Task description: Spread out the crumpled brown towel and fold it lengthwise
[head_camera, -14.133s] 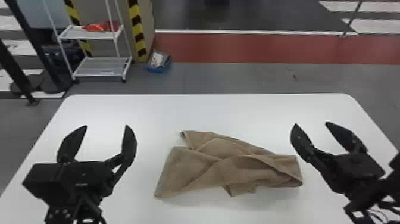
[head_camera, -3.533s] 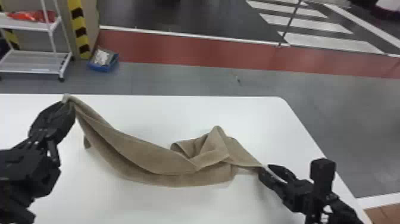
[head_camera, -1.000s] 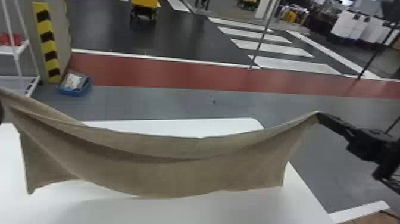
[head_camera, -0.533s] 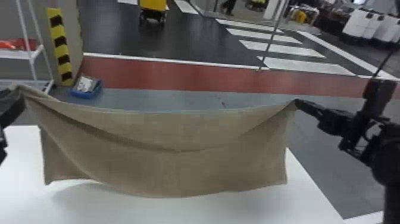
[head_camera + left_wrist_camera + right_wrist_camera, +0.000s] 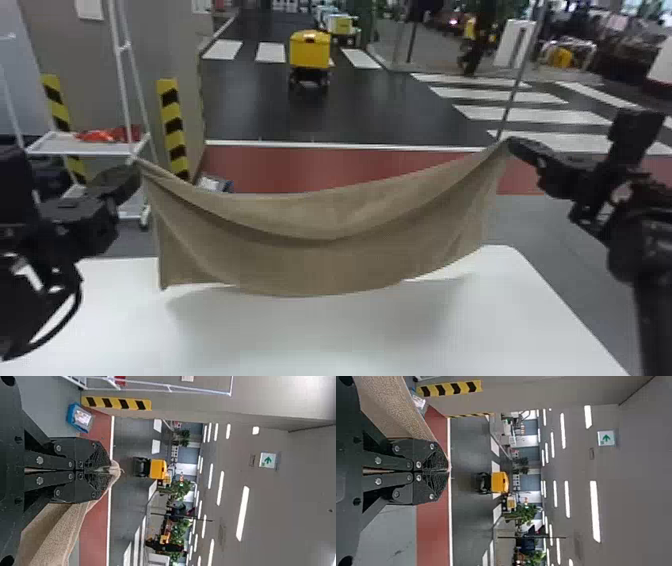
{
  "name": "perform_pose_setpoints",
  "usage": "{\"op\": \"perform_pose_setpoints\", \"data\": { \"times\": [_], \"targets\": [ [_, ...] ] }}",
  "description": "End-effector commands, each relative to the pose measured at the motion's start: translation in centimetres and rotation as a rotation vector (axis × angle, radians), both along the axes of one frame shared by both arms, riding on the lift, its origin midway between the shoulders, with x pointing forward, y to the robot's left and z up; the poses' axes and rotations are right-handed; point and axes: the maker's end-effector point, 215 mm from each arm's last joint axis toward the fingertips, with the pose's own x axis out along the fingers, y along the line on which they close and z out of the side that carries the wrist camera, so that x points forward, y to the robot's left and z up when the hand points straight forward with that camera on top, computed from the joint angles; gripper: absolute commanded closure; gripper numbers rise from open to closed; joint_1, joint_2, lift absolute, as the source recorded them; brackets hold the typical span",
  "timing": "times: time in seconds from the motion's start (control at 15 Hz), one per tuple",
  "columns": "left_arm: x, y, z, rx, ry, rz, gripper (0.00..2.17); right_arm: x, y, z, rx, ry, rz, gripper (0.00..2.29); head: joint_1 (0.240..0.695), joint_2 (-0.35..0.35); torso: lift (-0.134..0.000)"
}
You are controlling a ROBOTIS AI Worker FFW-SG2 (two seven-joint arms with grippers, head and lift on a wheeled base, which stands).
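The brown towel point(image 5: 320, 250) hangs in the air above the white table point(image 5: 320, 335), stretched between both grippers, its top edge sagging in the middle. At its upper left corner is my left gripper point(image 5: 136, 167); my right gripper point(image 5: 511, 145) holds the upper right corner, somewhat higher. In the left wrist view the left gripper point(image 5: 109, 470) is shut on the towel point(image 5: 55, 534), a bit of cloth poking past the tips. The right wrist view has the right gripper point(image 5: 447, 471) shut, with the towel point(image 5: 395, 409) running off beside it.
Beyond the table, a white shelf rack point(image 5: 90, 145) with red items stands at the left. A blue box point(image 5: 215, 184) lies on the floor behind the towel. Farther off is a yellow cart point(image 5: 310, 50).
The towel, pulled from a crumpled heap on the table, has been lifted and stretched out by both grippers. Since half a second ago its top edge sags more, and the head view looks farther up.
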Motion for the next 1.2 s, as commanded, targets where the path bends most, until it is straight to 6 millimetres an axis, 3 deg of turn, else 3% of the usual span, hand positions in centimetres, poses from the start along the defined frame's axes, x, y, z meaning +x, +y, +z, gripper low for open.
{"op": "perform_pose_setpoints", "data": {
  "times": [0.0, 0.07, 0.2, 0.33, 0.53, 0.67, 0.93, 1.13],
  "targets": [
    [0.0, -0.1, -0.4, -0.022, 0.014, -0.024, 1.63, -0.6, 0.4, -2.0, 0.000, 0.021, 0.013, 1.42, 0.399, -0.141, -0.124],
    [-0.8, -0.1, -2.2, -0.030, 0.040, -0.035, 1.63, -1.5, 0.6, -4.1, -0.007, 0.044, 0.026, 1.42, 0.394, -0.139, -0.124],
    [-4.0, 0.8, -8.1, -0.034, 0.127, -0.031, 1.63, -5.2, 0.4, -8.8, -0.031, 0.079, 0.042, 1.42, 0.412, -0.139, -0.124],
    [-6.5, 0.8, -13.1, -0.012, 0.206, -0.034, 1.63, -8.3, -0.2, -12.8, -0.021, 0.112, 0.052, 1.42, 0.511, -0.139, -0.124],
    [-10.0, 1.5, -17.6, 0.036, 0.278, -0.014, 1.63, -13.0, -0.4, -17.1, -0.016, 0.153, 0.072, 1.42, 0.611, -0.150, -0.124],
    [-12.4, 1.3, -19.1, 0.079, 0.309, -0.011, 1.63, -15.8, -1.1, -18.0, -0.004, 0.154, 0.074, 1.42, 0.693, -0.160, -0.124],
    [-18.2, 2.0, -22.8, 0.086, 0.440, 0.016, 1.63, -20.5, -4.0, -18.6, 0.034, 0.150, 0.048, 1.42, 0.695, -0.187, -0.124],
    [-20.5, 2.2, -24.1, 0.115, 0.481, 0.026, 1.63, -22.1, -5.6, -18.9, 0.039, 0.150, 0.027, 1.42, 0.695, -0.227, -0.124]
  ]
}}
